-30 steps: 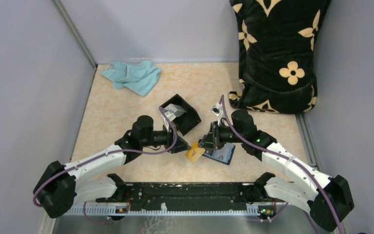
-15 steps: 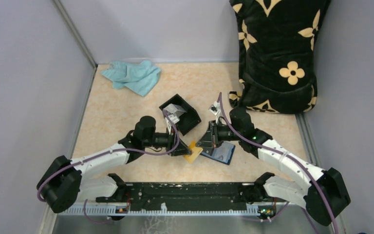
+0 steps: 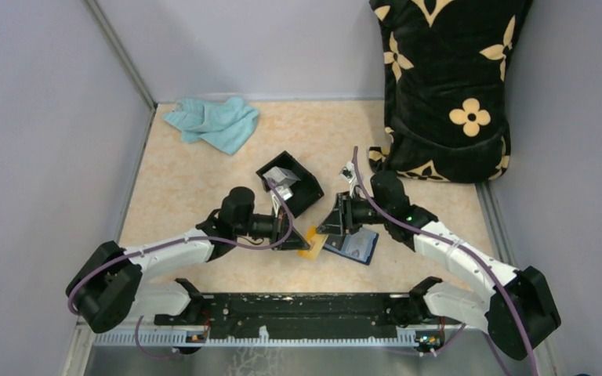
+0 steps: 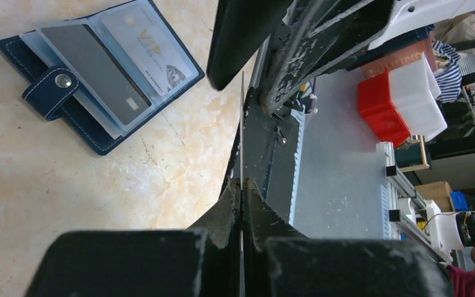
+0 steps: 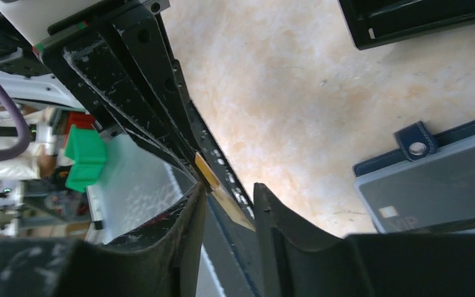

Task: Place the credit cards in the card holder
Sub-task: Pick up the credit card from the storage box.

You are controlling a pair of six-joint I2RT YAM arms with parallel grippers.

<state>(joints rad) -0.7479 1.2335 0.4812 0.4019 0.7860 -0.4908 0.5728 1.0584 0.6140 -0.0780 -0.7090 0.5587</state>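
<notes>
My left gripper (image 3: 298,241) is shut on the orange-yellow credit card (image 3: 311,244), which shows edge-on as a thin line (image 4: 242,130) running out from between its fingertips (image 4: 242,185). My right gripper (image 3: 328,231) stands open around the card's far end (image 5: 209,172); its jaws are apart (image 5: 229,195) and the card lies close to one finger. The navy card holder (image 3: 357,247) lies open on the table right of the card, snap tab out (image 4: 54,86), with a dark card (image 4: 96,74) and a pale VIP card (image 4: 145,43) in its clear sleeves.
A black open-topped box (image 3: 291,182) with pale flat pieces (image 3: 282,178) inside stands just behind both grippers. A teal cloth (image 3: 213,124) lies at the back left. A black flowered bag (image 3: 447,86) fills the back right corner. Grey walls enclose the table.
The left gripper closed on the orange card while the right gripper, shut on it before, opened. Both arms edged slightly closer over the same spot.
</notes>
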